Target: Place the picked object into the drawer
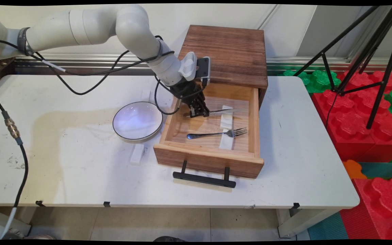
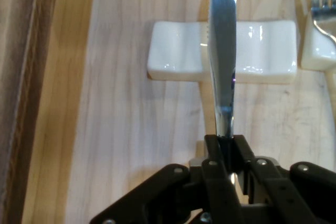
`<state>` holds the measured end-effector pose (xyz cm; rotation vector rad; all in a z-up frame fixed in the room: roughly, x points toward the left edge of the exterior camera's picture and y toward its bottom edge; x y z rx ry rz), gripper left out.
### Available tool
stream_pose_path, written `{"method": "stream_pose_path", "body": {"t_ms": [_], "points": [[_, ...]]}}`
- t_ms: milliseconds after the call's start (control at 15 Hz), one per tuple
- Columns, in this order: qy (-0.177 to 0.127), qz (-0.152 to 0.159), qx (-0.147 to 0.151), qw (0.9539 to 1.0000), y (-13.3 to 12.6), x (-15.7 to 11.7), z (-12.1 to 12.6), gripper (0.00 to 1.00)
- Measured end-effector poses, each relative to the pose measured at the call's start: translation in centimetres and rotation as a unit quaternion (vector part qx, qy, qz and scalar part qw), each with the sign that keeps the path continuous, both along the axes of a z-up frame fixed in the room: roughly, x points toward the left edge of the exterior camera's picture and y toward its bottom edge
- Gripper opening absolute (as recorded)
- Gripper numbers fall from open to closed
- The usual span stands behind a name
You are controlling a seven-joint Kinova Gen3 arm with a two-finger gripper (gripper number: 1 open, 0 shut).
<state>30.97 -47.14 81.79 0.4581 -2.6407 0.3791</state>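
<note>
Black fingers (image 2: 227, 145) pinch the knife (image 2: 222, 51) over a white rest (image 2: 173, 51) inside the open drawer (image 1: 209, 160), beside the fork (image 1: 216, 133).

Silver knife (image 1: 226, 111) (image 2: 222, 61), gripped by its handle, blade over a white rest (image 1: 226, 119) (image 2: 173, 51).

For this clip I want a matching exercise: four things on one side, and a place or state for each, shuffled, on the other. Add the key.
Things:
1. knife
2. fork
3. plate
4. drawer

Places or states:
A. on the table, left of the drawer
B. pulled open, black handle toward the camera
C. clamped in the tool, its blade over a white rest
D. lying in the drawer, tines on another white rest

Pairs: 1-C, 2-D, 3-A, 4-B
</note>
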Motion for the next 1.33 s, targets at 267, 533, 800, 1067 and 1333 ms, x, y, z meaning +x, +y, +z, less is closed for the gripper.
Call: {"method": "stream_pose_path", "body": {"t_ms": [267,533,800,1067,1333], "points": [[0.000,-0.001,0.001,1.0000,-0.13,0.05,-0.39,0.00],[0.006,-0.003,-0.001,1.0000,-0.31,-0.10,-0.64,0.00],[0.010,-0.004,-0.002,0.9999,-0.45,-0.24,-0.90,0.00],[0.015,-0.004,-0.004,0.9999,-0.50,-0.30,-1.00,1.00],[0.022,0.003,-0.008,0.9997,-0.54,-0.20,-0.61,1.00]]}}
